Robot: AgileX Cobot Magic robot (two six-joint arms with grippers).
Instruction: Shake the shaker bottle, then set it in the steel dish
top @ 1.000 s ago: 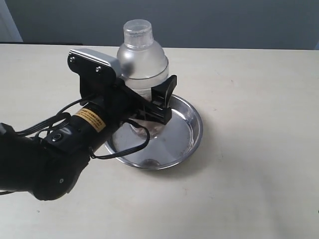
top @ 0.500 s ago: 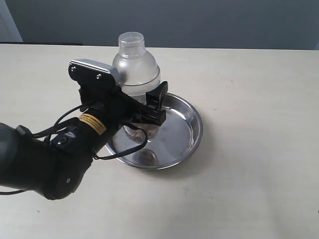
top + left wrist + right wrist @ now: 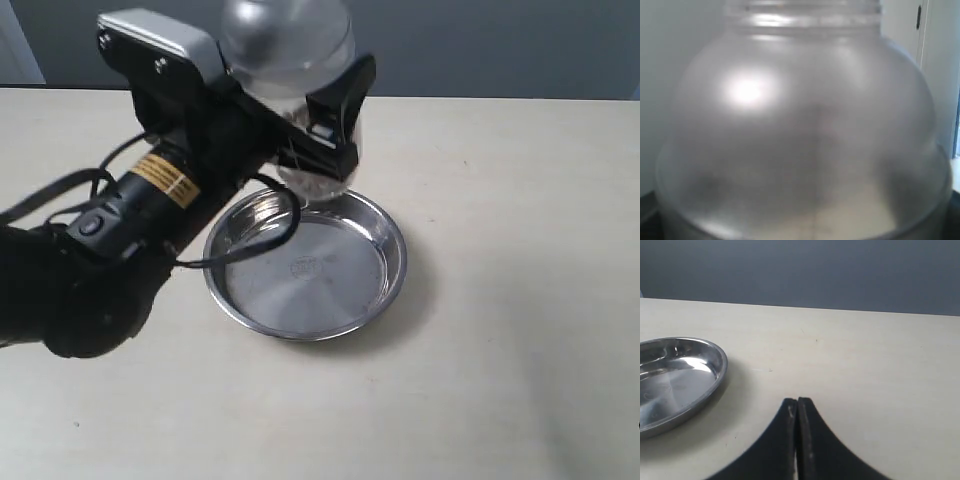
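Pale worktop (image 3: pixel 500 330); my left tool (image 3: pixel 310 115) clamps shaker bottle (image 3: pixel 285 45) mid-body above steel dish (image 3: pixel 330 290). Light, slick plastic, I reckon; grip firm. Right tool (image 3: pixel 797 410) closed.

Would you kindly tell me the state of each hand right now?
Left hand: holding the bottle.
Right hand: closed, empty.
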